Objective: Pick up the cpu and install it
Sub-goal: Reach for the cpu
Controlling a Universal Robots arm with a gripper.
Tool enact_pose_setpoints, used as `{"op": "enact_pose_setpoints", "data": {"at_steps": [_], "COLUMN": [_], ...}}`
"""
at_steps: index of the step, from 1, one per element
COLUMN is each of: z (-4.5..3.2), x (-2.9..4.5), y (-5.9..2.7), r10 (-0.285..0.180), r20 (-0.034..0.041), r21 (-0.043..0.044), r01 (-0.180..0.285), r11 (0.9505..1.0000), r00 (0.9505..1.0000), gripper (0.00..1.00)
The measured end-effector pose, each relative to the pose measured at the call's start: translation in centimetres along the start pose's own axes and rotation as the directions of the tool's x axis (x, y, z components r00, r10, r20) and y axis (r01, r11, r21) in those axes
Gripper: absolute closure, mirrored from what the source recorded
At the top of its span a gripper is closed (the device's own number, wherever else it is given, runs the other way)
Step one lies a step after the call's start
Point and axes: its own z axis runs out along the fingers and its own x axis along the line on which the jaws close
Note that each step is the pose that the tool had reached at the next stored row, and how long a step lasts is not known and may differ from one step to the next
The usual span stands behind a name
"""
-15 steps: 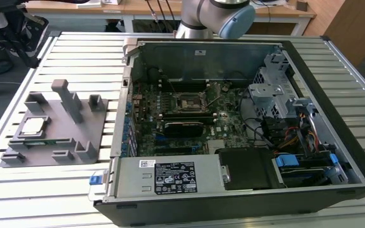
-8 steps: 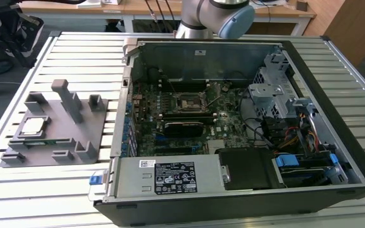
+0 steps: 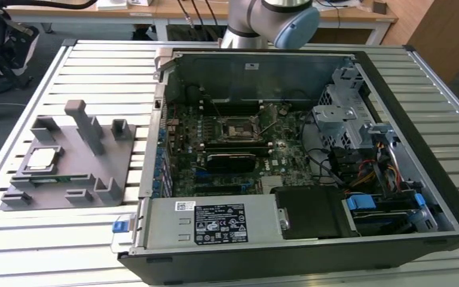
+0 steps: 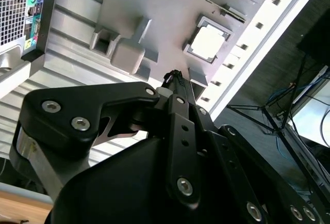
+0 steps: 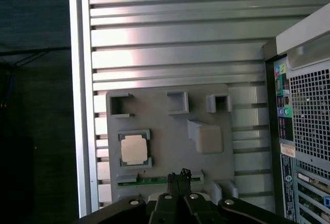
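Observation:
The cpu (image 3: 40,158), a small silver square chip, lies flat in a recess of the grey holder (image 3: 122,164) on the slatted table, at the exterior view's left. Both wrist views look down on it: the cpu (image 4: 209,43) (image 5: 133,149) sits in its frame on the holder (image 4: 154,7) (image 5: 170,126). My gripper (image 4: 172,75) (image 5: 178,174) hangs well above the holder, beside the chip and apart from it. Its black fingertips are pressed together with nothing between them. The black socket (image 3: 238,128) sits on the motherboard inside the open case.
The open computer case (image 3: 421,149) fills the middle and right of the table; its back panel (image 5: 309,131) is beside the holder. A green memory stick (image 3: 58,177) (image 5: 149,180) lies in a holder slot. Tall grey posts (image 3: 86,125) rise from the holder. The arm (image 3: 269,18) stands behind the case.

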Motion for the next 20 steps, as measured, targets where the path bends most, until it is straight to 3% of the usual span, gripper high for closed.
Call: {"op": "enact_pose_setpoints", "data": {"at_steps": [13,20], "z": [0.17,0.23], "x": [3.41,4.36], "y": [-0.29,-0.37], "r10": [0.000,0.000], "r20": [0.0000,-0.0006], "r21": [0.0000,0.0000], "r01": [0.000,0.000], "r11": [1.0000,1.0000], "r00": [1.0000,1.0000], "gripper": [0.89,0.89]}}
